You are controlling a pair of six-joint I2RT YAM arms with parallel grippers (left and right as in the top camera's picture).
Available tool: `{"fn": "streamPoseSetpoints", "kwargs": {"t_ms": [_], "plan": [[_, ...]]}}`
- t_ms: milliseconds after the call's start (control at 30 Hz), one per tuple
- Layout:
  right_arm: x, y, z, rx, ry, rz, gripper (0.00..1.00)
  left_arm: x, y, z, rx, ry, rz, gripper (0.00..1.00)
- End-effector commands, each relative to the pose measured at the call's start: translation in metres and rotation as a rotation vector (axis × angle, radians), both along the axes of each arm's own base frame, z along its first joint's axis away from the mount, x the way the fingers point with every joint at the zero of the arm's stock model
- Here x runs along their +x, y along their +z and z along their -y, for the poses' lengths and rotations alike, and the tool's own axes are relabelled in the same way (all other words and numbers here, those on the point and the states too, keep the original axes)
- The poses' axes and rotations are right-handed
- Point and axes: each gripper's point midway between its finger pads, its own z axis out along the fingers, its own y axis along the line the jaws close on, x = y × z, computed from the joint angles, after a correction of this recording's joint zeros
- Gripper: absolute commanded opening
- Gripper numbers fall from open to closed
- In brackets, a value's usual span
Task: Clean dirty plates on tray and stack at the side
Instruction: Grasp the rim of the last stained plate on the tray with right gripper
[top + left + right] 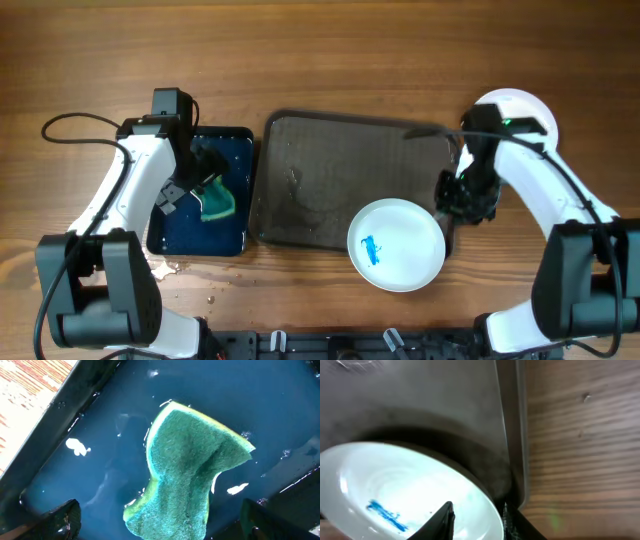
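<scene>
straddling the plate (396,245) rim at the tray's (330,160) 5 o'clock, right gripper (477,510); left gripper (159,510) spread wide over sponge (190,470); wood table (330,60).

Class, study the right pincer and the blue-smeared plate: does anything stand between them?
Nothing visible does. The right pincer is at the plate, its fingers straddling the plate's right rim near the tray edge. The wrist view shows only that rim in the gap.
</scene>
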Motion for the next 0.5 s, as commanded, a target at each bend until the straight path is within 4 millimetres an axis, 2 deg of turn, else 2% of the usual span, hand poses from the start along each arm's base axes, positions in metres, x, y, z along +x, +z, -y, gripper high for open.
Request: {"fn": "streamPoseSetpoints", "kwargs": {"t_ms": [0,100,133,167,367,467], "plan": [[-0.034,-0.028,-0.005,-0.002,-0.034,-0.08,0.37,0.003,-0.002,0.002,-0.001,-0.021,0.003,1.0],[-0.048,-0.045,-0.008,0.018,-0.061,-0.092,0.37,0.003,-0.002,0.003,-0.005,-0.021,0.005,1.0],[-0.05,-0.048,-0.012,0.04,-0.066,-0.091,0.3,0.003,-0.002,0.003,-0.005,-0.022,0.005,1.0],[-0.05,-0.051,-0.012,0.043,-0.066,-0.082,0.04,0.003,-0.002,0.003,-0.005,-0.021,0.004,1.0],[-0.036,-0.053,-0.013,0.044,-0.088,-0.033,0.05,0.003,-0.003,0.008,-0.035,-0.023,0.004,0.98],[-0.021,-0.046,-0.015,0.048,-0.095,0.004,0.04,0.003,-0.003,0.008,-0.038,-0.024,0.004,0.95]]}}
